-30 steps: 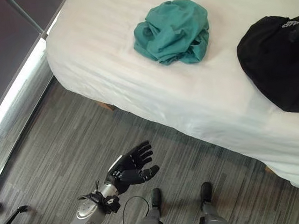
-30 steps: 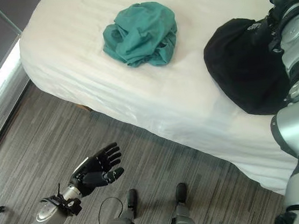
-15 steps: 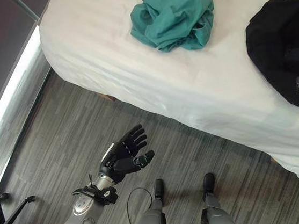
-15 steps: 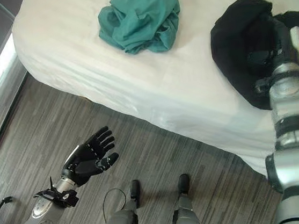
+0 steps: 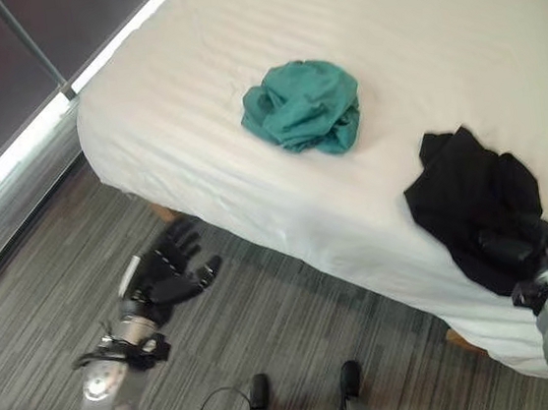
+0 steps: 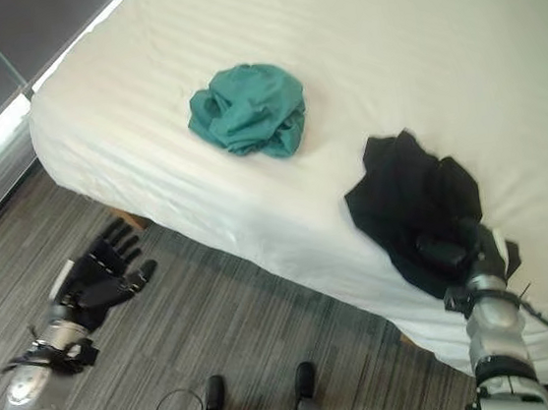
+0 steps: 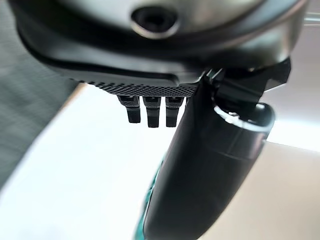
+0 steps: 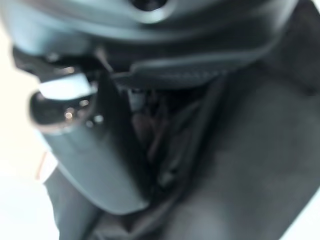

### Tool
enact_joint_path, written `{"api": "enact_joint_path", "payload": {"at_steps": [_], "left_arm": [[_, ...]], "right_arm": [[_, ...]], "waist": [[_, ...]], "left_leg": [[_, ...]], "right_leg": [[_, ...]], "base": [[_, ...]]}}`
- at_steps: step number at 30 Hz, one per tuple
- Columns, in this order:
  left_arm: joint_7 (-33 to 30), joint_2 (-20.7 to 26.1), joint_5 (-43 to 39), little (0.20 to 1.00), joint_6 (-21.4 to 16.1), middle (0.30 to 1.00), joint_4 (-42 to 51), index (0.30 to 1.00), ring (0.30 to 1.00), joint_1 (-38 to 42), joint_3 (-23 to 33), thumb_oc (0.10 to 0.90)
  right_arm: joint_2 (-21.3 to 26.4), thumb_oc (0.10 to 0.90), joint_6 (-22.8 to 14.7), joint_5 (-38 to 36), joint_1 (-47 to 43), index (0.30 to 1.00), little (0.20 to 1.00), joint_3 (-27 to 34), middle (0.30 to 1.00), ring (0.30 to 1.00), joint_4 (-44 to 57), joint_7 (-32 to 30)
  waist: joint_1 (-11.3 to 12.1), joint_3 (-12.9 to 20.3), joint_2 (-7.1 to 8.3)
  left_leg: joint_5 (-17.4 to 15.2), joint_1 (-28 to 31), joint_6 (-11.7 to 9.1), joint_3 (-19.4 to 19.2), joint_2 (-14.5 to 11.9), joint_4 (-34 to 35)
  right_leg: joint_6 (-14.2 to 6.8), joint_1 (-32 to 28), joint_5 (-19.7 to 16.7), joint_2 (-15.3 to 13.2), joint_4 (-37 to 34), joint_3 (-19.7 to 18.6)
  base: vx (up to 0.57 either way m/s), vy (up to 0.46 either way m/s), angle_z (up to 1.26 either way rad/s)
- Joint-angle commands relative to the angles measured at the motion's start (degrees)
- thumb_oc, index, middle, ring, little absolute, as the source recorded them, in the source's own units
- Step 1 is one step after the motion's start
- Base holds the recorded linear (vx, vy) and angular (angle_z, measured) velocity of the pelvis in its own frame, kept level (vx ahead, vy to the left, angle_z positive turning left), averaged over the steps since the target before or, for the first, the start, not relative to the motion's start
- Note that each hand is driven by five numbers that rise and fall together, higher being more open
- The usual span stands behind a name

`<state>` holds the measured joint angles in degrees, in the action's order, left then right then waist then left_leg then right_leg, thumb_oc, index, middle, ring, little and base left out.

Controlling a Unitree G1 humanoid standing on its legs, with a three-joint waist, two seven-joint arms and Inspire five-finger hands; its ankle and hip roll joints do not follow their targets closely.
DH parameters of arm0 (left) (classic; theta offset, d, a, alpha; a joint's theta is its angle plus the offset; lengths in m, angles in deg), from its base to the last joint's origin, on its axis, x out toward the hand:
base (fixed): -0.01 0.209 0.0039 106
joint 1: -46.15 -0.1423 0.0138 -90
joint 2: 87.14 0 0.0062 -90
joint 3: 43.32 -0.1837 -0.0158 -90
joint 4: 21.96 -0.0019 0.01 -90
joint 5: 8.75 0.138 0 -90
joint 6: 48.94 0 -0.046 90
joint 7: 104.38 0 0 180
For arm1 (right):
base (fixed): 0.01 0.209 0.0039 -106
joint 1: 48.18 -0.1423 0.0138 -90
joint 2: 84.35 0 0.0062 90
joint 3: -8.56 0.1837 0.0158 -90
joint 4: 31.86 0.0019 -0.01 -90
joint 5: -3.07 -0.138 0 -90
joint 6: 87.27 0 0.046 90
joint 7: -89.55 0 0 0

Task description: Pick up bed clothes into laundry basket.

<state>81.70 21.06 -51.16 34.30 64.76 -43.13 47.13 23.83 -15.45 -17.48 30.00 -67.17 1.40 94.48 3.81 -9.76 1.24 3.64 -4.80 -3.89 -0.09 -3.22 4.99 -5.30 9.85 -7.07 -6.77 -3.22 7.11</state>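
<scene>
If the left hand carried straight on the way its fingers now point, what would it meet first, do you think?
Probably the white bed: the open left hand hangs over the floor with its fingers aimed up toward the mattress edge. The green garment lies further along, though depth is hard to judge.

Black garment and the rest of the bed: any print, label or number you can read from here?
None that can be read.
Black garment: no print shows on it now; the right hand is curled into its near edge.
Green garment: plain, no label in sight.
Bed sheet: plain, faintly striped, no text.
Left hand: open over the floor, no markings legible.
</scene>
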Motion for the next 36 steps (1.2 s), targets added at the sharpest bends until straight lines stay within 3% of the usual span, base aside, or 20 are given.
{"api": "enact_joint_path", "payload": {"at_steps": [1,2,3,5,6,7,8,9,10,11,12,14,16,18,19,20,21,23,30,36], "left_arm": [[-5.2,-0.8,5.3,0.9,-11.6,0.9,0.8,0.9,0.9,15.5,7.7,0.8],[-7.6,0.8,7.1,0.9,-11.7,0.9,0.2,0.9,0.9,18.4,7.5,0.8],[-11.7,2.3,8.0,0.9,-12.6,0.9,-2.3,0.9,0.9,25.5,6.0,0.8],[-12.2,2.4,8.0,0.9,-12.8,0.9,-3.4,0.9,0.9,27.0,5.8,0.8],[-12.9,3.5,9.3,0.9,-12.5,0.9,-4.3,0.9,0.9,27.8,5.6,0.8],[-13.1,6.0,12.3,0.9,-12.1,0.9,-6.2,0.9,0.9,29.0,5.0,0.8],[-13.3,5.3,11.4,0.9,-12.3,0.9,-6.8,0.9,0.9,29.9,4.4,0.8],[-13.1,3.0,9.4,0.9,-11.7,0.9,-9.1,0.9,0.9,32.2,1.8,0.8],[-13.2,2.1,9.7,0.9,-11.6,0.9,-9.6,0.9,0.9,32.6,0.9,0.8],[-12.6,0.6,8.9,0.9,-10.7,0.9,-9.9,0.9,0.9,33.5,-1.3,0.8],[-12.0,-2.2,7.7,0.9,-10.3,0.9,-11.0,0.9,0.9,34.3,-3.9,0.8],[-11.8,-8.3,5.1,0.9,-9.9,0.9,-14.2,0.9,0.9,39.2,-8.7,0.8],[-12.4,-11.4,3.9,0.9,-9.3,0.9,-15.0,0.9,0.9,44.0,-12.8,0.8],[-12.6,-13.2,4.0,0.9,-8.5,0.9,-16.0,0.9,0.9,45.4,-14.2,0.8],[-13.4,-13.1,5.9,0.9,-8.2,0.9,-16.6,0.9,0.9,46.8,-15.1,0.8],[-14.0,-13.0,6.9,0.9,-8.4,0.9,-17.0,0.9,0.9,47.5,-15.5,0.8],[-14.1,-11.9,8.3,0.9,-8.1,0.9,-17.0,0.9,0.9,47.5,-15.4,0.8],[-14.3,-10.2,10.2,0.9,-7.7,0.9,-16.3,0.9,0.9,46.5,-14.9,0.8],[-13.8,-5.6,13.6,0.9,-7.7,0.9,-14.0,0.9,0.9,43.3,-12.3,0.8],[-11.3,1.5,13.7,0.9,-8.1,0.9,-7.5,0.9,0.9,32.1,-4.3,0.8]], "right_arm": [[-5.6,0.4,15.5,2.1,19.0,0.3,0.3,-6.3,0.3,0.3,-17.6,4.0],[-5.4,0.4,15.6,0.8,18.9,0.3,0.3,-5.3,0.3,0.3,-17.9,3.8],[-5.9,0.4,15.8,-1.8,18.0,0.3,0.3,-4.3,0.3,0.3,-18.4,3.1],[-6.3,0.4,15.9,-2.5,17.8,0.3,0.3,-3.6,0.3,0.3,-18.6,2.7],[-6.5,0.4,16.3,-2.4,17.3,0.3,0.3,-3.9,0.3,0.3,-18.8,2.4],[-7.3,0.4,16.5,-3.2,16.7,0.3,0.3,-4.2,0.3,0.3,-18.2,2.7],[-7.5,0.4,16.3,-3.6,16.7,0.3,0.3,-4.5,0.3,0.3,-18.1,2.6],[-7.4,0.4,16.2,-4.1,16.5,0.3,0.3,-5.6,0.3,0.3,-17.6,2.1],[-7.5,0.4,16.3,-4.3,16.5,0.3,0.3,-6.1,0.3,0.3,-17.3,2.0],[-7.8,0.4,16.5,-5.4,17.1,0.3,0.3,-5.6,0.3,0.3,-16.9,1.5],[-7.6,0.4,16.0,-5.7,16.3,0.3,0.3,-6.9,0.3,0.3,-16.4,0.6],[-6.0,0.4,15.3,-6.7,15.8,0.3,0.3,-7.0,0.3,0.3,-14.8,-0.2],[-4.0,0.4,15.3,-7.8,12.1,0.3,0.3,-8.0,0.3,0.3,-14.5,-2.8],[-4.5,0.4,15.3,-8.3,12.2,0.3,0.3,-8.9,0.3,0.3,-13.1,-2.9],[-5.1,0.4,14.8,-8.9,13.5,0.3,0.3,-8.9,0.3,0.3,-11.0,-2.4],[-5.6,0.4,14.6,-8.6,14.7,0.3,0.3,-9.1,0.3,0.3,-9.8,-2.4],[-5.9,0.4,14.3,-7.6,15.9,0.3,0.3,-9.8,0.3,0.3,-8.7,-2.0],[-5.9,0.4,14.4,-6.9,16.9,0.3,0.3,-9.5,0.3,0.3,-9.3,-1.9],[-8.4,0.4,16.4,-5.1,20.2,0.3,0.3,-8.2,0.3,0.3,-15.3,0.0],[-9.9,0.4,17.1,-4.7,22.0,0.3,0.3,-6.3,0.3,0.3,-17.1,2.0]], "waist": [[-6.1,-4.2,-5.34],[-6.9,-4.2,-5.39],[-9.3,-5.1,-6.19],[-9.6,-5.3,-6.58],[-9.8,-4.9,-6.63],[-11.0,-3.9,-6.54],[-11.6,-3.4,-6.38],[-12.9,-2.1,-5.27],[-13.5,-1.5,-4.87],[-13.7,-1.0,-5.49],[-13.9,-0.5,-5.03],[-14.2,-0.9,-3.36],[-12.1,-2.9,-1.34],[-11.7,-3.2,-0.96],[-11.6,-2.9,-1.06],[-11.7,-2.9,-1.11],[-11.5,-2.9,-1.53],[-11.0,-2.5,-1.49],[-10.7,0.1,-2.11],[-8.5,1.2,-2.18]], "left_leg": [[-2.9,5.2,-0.3,-3.1,2.2,0.0],[-3.7,7.1,0.3,-3.7,2.5,0.0],[-4.3,10.1,1.3,-4.7,1.7,0.0],[-5.0,11.2,1.2,-5.4,1.4,0.0],[-5.8,12.3,1.3,-6.3,1.6,0.0],[-6.8,13.7,0.7,-7.3,1.9,0.0],[-7.0,14.2,0.6,-7.4,2.1,0.0],[-8.5,15.5,0.3,-8.4,3.0,0.0],[-9.1,16.5,0.1,-9.0,2.7,0.0],[-8.0,17.3,-0.4,-8.3,1.9,-0.5],[-6.7,16.6,-1.1,-8.6,1.1,-4.6],[-0.1,10.2,-4.8,-10.6,-1.5,-21.5],[6.0,1.9,-6.7,-8.7,-2.6,-35.0],[7.6,-0.8,-6.3,-11.7,-7.8,-33.6],[8.2,-2.1,-6.4,-13.4,-11.0,-27.4],[9.2,-1.3,-6.8,-14.3,-11.5,-23.1],[10.3,-0.8,-7.0,-13.6,-10.5,-13.5],[10.5,-0.7,-7.2,-10.6,-9.2,-8.1],[7.2,5.3,-5.9,-12.6,-6.1,-2.5],[5.0,5.9,-4.7,-12.5,-3.9,0.0]], "right_leg": [[-5.8,0.3,6.1,-1.8,20.5,-7.1],[-7.4,2.3,3.1,-1.9,26.0,-8.2],[-9.7,6.4,-1.4,-0.5,34.9,-9.2],[-9.7,8.4,-0.6,-0.4,37.5,-9.0],[-9.6,9.5,-0.9,-1.7,37.4,-6.9],[-9.2,10.8,0.4,-1.9,32.4,-4.5],[-8.7,11.2,1.1,-1.4,29.0,-3.3],[-6.7,11.0,1.5,-0.9,18.8,0.9],[-6.0,10.2,1.2,-0.6,14.8,2.2],[-5.2,6.9,3.2,0.3,13.8,1.3],[-3.5,3.8,3.8,2.1,12.1,0.1],[-0.6,-2.4,4.9,3.1,7.9,0.5],[1.5,-6.6,6.1,2.6,4.9,0.4],[1.9,-9.9,7.3,2.6,2.9,-0.1],[1.7,-11.5,8.0,2.2,2.7,-0.4],[1.6,-12.2,8.5,2.3,2.9,-0.9],[1.1,-13.3,9.2,2.7,2.7,-2.0],[0.6,-13.8,9.7,2.5,2.9,-2.4],[-0.6,-16.2,10.0,1.4,2.0,-3.9],[-1.7,-16.2,9.7,0.2,0.8,-2.0]], "base": [[0.02,0.107,-0.19],[0.04,0.185,-0.49],[0.01,0.12,-0.5],[0.03,0.089,-0.4],[0.12,0.068,-0.45],[0.17,0.016,-0.81],[0.28,-0.105,-0.91],[0.3,-0.169,-0.85],[0.31,-0.199,-0.59],[0.24,-0.198,-0.27],[0.24,-0.247,-0.08],[0.19,-0.297,0.25],[0.14,-0.27,-0.22],[0.27,-0.101,-0.16],[0.36,0.046,0.19],[0.46,0.12,0.25],[0.37,0.112,0.03],[0.29,0.089,-0.42],[0.19,0.085,-0.37],[0.06,0.056,-0.06]]}}
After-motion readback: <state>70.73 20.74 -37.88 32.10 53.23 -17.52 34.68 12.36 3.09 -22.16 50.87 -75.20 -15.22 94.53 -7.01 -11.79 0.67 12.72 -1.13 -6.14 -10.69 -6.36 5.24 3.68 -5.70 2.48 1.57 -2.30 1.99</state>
